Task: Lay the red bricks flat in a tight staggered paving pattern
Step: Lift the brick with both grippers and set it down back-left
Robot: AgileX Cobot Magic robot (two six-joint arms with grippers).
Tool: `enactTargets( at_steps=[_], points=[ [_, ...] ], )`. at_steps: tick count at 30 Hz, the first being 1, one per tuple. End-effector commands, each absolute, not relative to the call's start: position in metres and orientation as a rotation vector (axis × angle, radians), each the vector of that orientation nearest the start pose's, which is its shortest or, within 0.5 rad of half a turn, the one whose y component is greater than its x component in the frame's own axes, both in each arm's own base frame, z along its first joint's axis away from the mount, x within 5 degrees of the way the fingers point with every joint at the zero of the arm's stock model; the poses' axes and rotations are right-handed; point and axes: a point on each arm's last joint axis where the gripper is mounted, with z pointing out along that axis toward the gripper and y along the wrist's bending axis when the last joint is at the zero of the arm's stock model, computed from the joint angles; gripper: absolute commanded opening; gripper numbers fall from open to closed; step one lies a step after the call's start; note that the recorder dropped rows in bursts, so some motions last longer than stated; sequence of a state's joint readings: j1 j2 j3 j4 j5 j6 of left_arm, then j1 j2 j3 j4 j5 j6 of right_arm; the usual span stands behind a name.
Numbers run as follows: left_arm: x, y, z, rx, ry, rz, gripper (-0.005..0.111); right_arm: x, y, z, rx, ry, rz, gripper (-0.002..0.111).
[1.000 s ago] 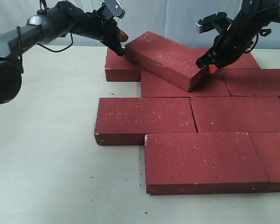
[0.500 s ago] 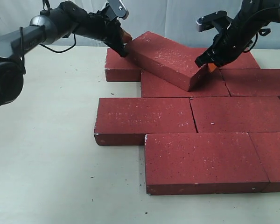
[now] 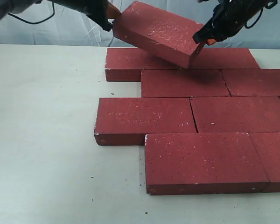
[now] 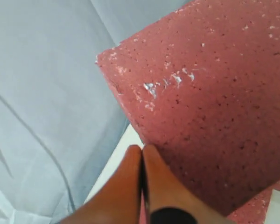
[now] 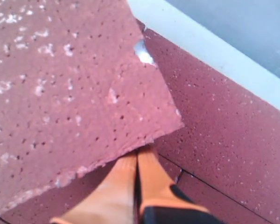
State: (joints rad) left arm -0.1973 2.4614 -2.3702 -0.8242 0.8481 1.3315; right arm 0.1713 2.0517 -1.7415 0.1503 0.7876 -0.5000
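- Claws: L gripper (image 4: 141,156) clenched, orange tips pressed together w/ nothing between, butting one end of raised brick (image 3: 156,30). R gripper (image 5: 136,161) likewise clenched empty, tips against opp. lower end.
- Raised brick is pinched only betw. the two arms, tilted, in air over back row of red bricks (image 3: 144,116) lying flat on table (image 3: 46,140).
- Risk, my call: no true grasp. If I let the arms drift apart or out of sync, squeeze goes, brick slips, hits the laid row, chips edges or opens joints.

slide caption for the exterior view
left gripper and right gripper squeeze a tilted red brick between them over the laid bricks
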Motion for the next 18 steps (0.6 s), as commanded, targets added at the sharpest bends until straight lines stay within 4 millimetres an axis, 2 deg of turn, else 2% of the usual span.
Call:
enactTargets(
  at_steps=[1,5,10,13,18],
  points=[
    [0.519,-0.142,0.272,1.194,1.850,-0.448,0.000,0.451,0.121,0.269,-0.794,2.351,0.090,-0.001],
    [0.515,-0.131,0.269,1.216,1.983,-0.398,0.000,0.447,0.148,0.286,-0.837,2.290,0.135,-0.001],
    [0.510,-0.119,0.270,1.173,2.089,-0.458,0.000,0.439,0.176,0.301,-0.888,2.227,0.175,-0.001],
    [0.502,-0.115,0.275,1.207,2.130,-0.487,0.000,0.436,0.185,0.302,-0.903,2.210,0.190,-0.001],
    [0.495,-0.108,0.292,1.123,2.212,-0.411,0.000,0.437,0.195,0.293,-0.923,2.215,0.200,-0.001]
  ],
)
